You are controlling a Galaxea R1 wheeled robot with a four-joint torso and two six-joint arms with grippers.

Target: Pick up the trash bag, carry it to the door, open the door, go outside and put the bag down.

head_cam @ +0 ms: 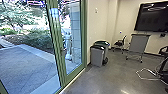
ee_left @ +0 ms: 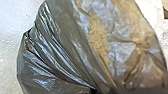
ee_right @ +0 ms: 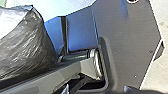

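The door [head_cam: 59, 42] stands at eleven o'clock. Approach squarely, trash bag [ee_left: 62, 47] clear. I can't tell either claw's opening or hold.

Trash bag over pale floor
The trash bag [ee_left: 90, 47] is dark, creased and glossy, partly see-through with brownish contents; pale floor [ee_left: 12, 22] lies beside it.

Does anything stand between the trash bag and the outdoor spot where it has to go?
Yes: the green-framed glass door, which looks shut, stands between the trash bag and the paving outside. The grey bins stand beside the doorway, not across it.
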